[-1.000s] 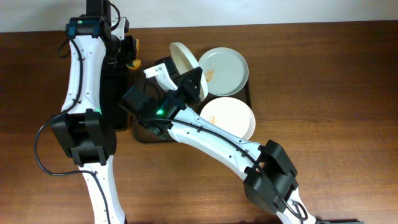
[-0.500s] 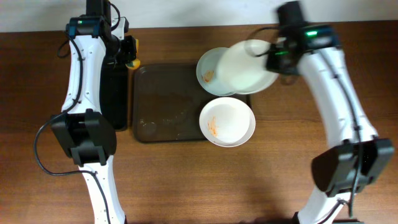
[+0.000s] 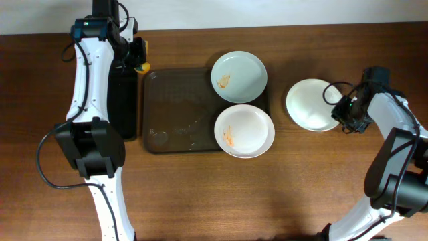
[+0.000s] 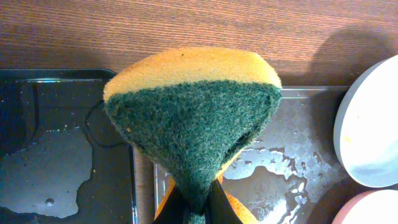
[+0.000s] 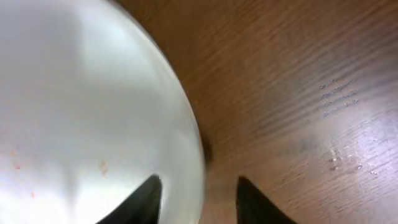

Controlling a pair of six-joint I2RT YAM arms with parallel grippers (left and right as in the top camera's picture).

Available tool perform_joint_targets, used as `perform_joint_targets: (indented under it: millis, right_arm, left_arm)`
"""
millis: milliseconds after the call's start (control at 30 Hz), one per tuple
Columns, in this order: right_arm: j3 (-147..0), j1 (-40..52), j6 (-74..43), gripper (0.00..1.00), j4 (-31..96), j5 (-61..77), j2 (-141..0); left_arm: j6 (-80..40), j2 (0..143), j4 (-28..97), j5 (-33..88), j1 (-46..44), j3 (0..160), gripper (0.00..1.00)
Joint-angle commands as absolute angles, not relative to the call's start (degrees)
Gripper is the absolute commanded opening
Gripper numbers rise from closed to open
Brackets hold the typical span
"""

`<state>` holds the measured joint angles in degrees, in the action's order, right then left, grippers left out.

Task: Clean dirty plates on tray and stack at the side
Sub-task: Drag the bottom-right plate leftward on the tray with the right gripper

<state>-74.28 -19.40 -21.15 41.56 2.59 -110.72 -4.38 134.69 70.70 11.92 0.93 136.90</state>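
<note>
The brown tray point(image 3: 177, 107) lies at the table's middle, wet inside; it also shows in the left wrist view point(image 4: 292, 155). A pale blue-green plate point(image 3: 239, 77) and a white plate point(image 3: 244, 130), both with orange smears, sit at its right end. A second white plate point(image 3: 311, 104) rests on the table to the right, with faint orange specks point(image 5: 81, 124). My right gripper point(image 3: 344, 110) is open, its fingers point(image 5: 198, 199) on either side of that plate's rim. My left gripper point(image 3: 137, 57) is shut on a yellow and green sponge point(image 4: 193, 118) above the tray's far left corner.
A black tray point(image 3: 124, 100) with water in it point(image 4: 56, 149) lies along the brown tray's left side. Bare wooden table surrounds both trays. The pale blue-green plate's edge shows at the right of the left wrist view point(image 4: 367, 130).
My right arm has carried the white plate from over the tray to the right and set it on the table. The left arm and sponge have not moved.
</note>
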Motion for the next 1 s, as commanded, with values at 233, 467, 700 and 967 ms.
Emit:
perform_joint_targets:
  millis: [233,467,700,967]
  right_arm:
    - [-91.9,-5.2,-8.2,0.47,68.3,23.2,-109.4]
    - [-79.2,8.5,-16.6,0.40,60.1,12.3,-109.4]
    - [-71.1,12.2,-18.5,0.04,56.0,9.7,-109.4]
    - [-79.4,23.9,-25.2,0.04,54.4,10.4,-109.4]
  left_arm:
    - [-5.1,135.0,70.3,11.9,0.9,137.7,0.01]
    - [-5.1,135.0,67.9,11.5,-0.6,133.2,0.01]
    - [-5.1,135.0,68.0,11.5,-0.6,133.2,0.01]
    - [-5.1,135.0,67.7,11.5,-0.6,133.2,0.01]
